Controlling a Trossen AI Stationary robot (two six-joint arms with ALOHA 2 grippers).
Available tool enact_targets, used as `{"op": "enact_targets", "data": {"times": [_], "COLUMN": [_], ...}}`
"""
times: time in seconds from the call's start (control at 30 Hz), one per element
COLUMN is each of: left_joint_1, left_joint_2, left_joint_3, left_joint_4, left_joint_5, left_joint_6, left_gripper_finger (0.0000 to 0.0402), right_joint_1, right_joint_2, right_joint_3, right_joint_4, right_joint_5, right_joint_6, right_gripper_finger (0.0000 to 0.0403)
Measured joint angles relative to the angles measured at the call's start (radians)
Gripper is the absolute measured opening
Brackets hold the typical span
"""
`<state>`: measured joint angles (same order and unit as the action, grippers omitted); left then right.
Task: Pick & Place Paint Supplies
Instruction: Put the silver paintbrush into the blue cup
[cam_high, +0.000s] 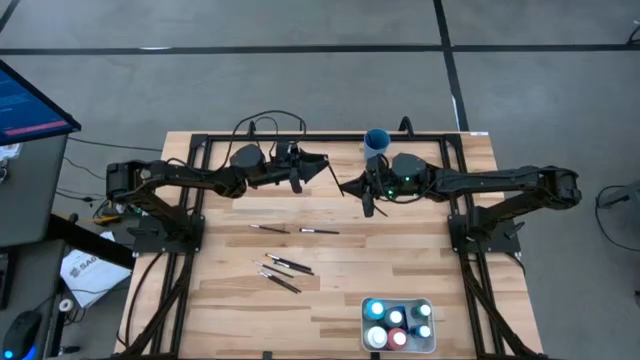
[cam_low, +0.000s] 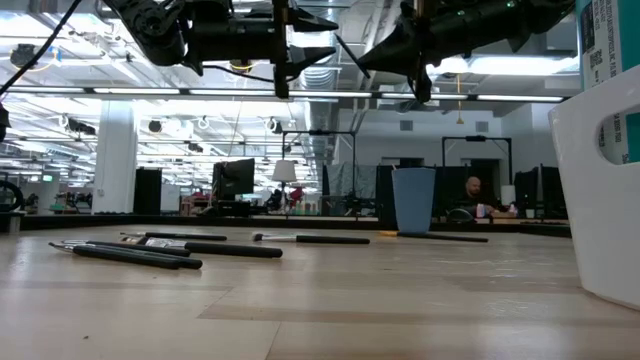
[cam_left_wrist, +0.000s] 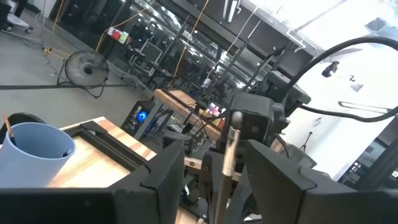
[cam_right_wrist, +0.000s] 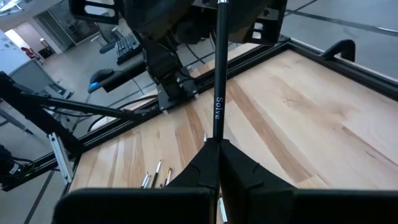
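High view first, reading from the left of the wooden slatted table (cam_high: 420, 270): five or six thin dark paintbrushes with pale tips lie loose on the boards. Two of them (cam_high: 292, 230) are end to end in a row; the others (cam_high: 282, 272) are bunched a little nearer the front edge. None of these has been put away. Farther right, near the front edge, a white rectangular tray (cam_high: 398, 325) already holds several small paint bottles with light caps (cam_high: 399, 322), so that part of the job looks finished. At the far edge stands a blue plastic cup (cam_high: 377, 142); the left wrist view shows a thin stick or two poking from it, so I judge a few brushes have gone in and most of the brush work is left.

Both arms are raised above the far middle of the table, reaching toward each other. The left gripper (cam_high: 310, 166) points right, its two fingers standing partly apart; one dark paintbrush (cam_right_wrist: 219, 74) shows in the gap between them in the left wrist view, but I cannot tell whether they press on it. The right gripper (cam_high: 366, 188) points left, just beside the cup, fingers fully closed on the brush's lower shaft, as its own wrist view shows. The brush hangs between the two tools, well above the boards, which looks like a hand-over.
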<state>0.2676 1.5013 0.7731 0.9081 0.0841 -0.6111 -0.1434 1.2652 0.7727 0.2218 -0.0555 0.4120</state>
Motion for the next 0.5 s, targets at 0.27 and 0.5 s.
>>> {"op": "enact_targets", "data": {"times": [0.27, 0.5], "left_joint_1": [0.000, -0.001], "left_joint_2": [0.002, 0.019], "left_joint_3": [0.000, 0.001], "left_joint_4": [-0.002, 0.005], "left_joint_5": [0.021, 0.048], "left_joint_6": [0.001, -0.014], "left_gripper_finger": [0.0098, 0.0010], "right_joint_1": [0.007, 0.013], "right_joint_2": [0.000, 0.001], "right_joint_3": [0.000, 0.000], "right_joint_4": [0.000, -0.007], "right_joint_5": [0.000, 0.000], "right_joint_6": [0.000, 0.000], "right_gripper_finger": [0.0000, 0.0000]}}
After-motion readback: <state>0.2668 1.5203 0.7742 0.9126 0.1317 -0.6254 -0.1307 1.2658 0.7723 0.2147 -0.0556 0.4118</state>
